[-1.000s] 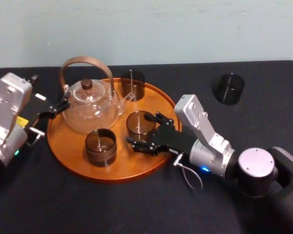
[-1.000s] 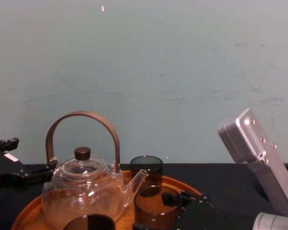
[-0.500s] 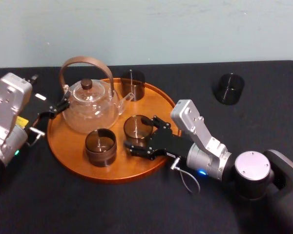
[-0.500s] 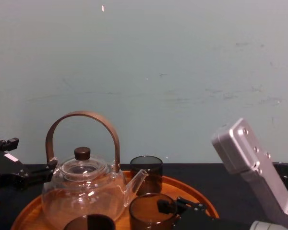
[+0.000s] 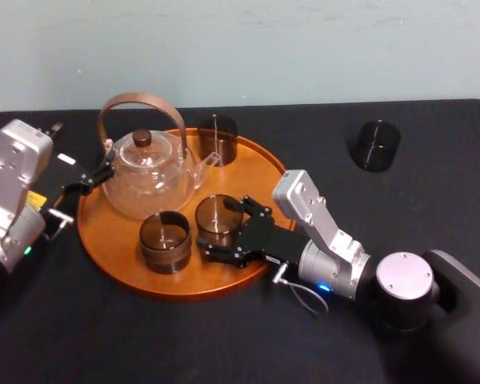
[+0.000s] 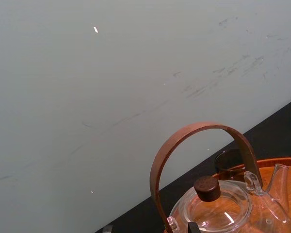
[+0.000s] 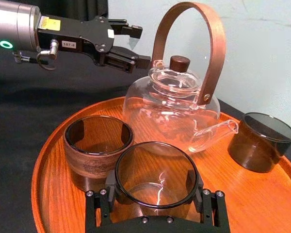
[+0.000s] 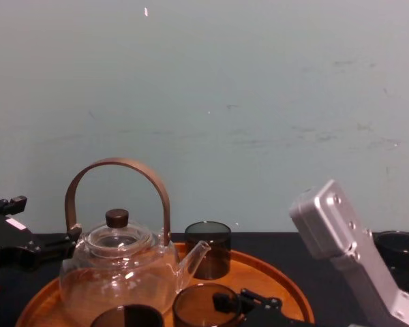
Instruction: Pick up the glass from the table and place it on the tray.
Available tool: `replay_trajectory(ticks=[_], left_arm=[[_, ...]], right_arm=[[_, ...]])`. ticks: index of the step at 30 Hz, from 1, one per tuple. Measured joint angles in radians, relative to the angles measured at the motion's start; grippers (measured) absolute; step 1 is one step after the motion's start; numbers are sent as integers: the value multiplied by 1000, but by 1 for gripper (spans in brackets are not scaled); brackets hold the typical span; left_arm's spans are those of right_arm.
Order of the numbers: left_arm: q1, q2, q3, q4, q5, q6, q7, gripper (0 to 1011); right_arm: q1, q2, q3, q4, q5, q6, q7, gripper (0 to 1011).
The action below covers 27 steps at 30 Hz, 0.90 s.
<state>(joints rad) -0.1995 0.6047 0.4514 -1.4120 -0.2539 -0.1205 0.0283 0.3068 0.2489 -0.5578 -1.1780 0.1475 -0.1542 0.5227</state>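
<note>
Right tool (image 7: 155,206): clenched on glass (image 7: 156,180); shifted toward frame centre-left, now lower over tray (image 5: 124,258).
Meaning: placement near; release outstanding.
Left tool (image 5: 92,181): idle, frame left, beside teapot (image 5: 148,172).

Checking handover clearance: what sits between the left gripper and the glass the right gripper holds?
The glass teapot, standing on the tray. Head view shows it between the left gripper and the smoky glass in the right gripper.

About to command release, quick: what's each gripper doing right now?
Left gripper: open, empty, beside the teapot.
Right gripper: shut on the glass, over the tray.
</note>
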Motion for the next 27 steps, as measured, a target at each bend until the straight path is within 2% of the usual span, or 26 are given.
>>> replay_trajectory(ticks=[27], left_arm=[[0, 0, 0, 0, 0, 0, 0, 1010]], right_arm=[[0, -16, -3, 38, 15, -9, 6, 912]])
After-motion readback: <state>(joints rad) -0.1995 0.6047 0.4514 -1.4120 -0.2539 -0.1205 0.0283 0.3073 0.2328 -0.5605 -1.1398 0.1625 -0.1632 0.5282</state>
